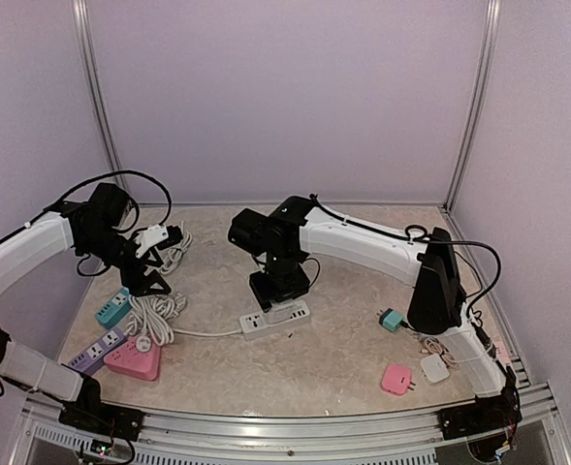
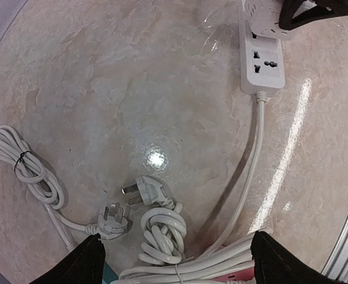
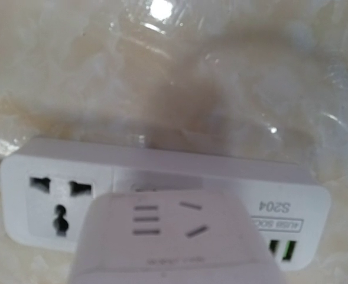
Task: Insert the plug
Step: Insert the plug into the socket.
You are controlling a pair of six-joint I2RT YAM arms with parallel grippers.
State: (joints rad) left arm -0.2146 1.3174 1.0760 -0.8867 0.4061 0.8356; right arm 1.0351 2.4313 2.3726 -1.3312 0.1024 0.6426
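A white power strip (image 1: 275,318) lies flat mid-table, also in the left wrist view (image 2: 261,65) and the right wrist view (image 3: 38,201). A white plug adapter (image 3: 168,236) with socket slots on its face sits against the strip's top, next to an uncovered socket. My right gripper (image 1: 280,289) stands over the strip, shut on the adapter (image 2: 265,21). Its fingers (image 2: 309,10) show black at the top right of the left wrist view but are hidden in its own view. My left gripper (image 2: 176,263) hangs open above coiled cables, to the left of the strip (image 1: 152,281).
Two loose white plugs (image 2: 152,191) (image 2: 114,217) and knotted cable (image 2: 162,234) lie under the left gripper. At the front left lie teal (image 1: 111,308), purple (image 1: 96,351) and pink (image 1: 133,361) power strips. To the right lie teal (image 1: 392,319), pink (image 1: 396,379) and white (image 1: 434,368) chargers.
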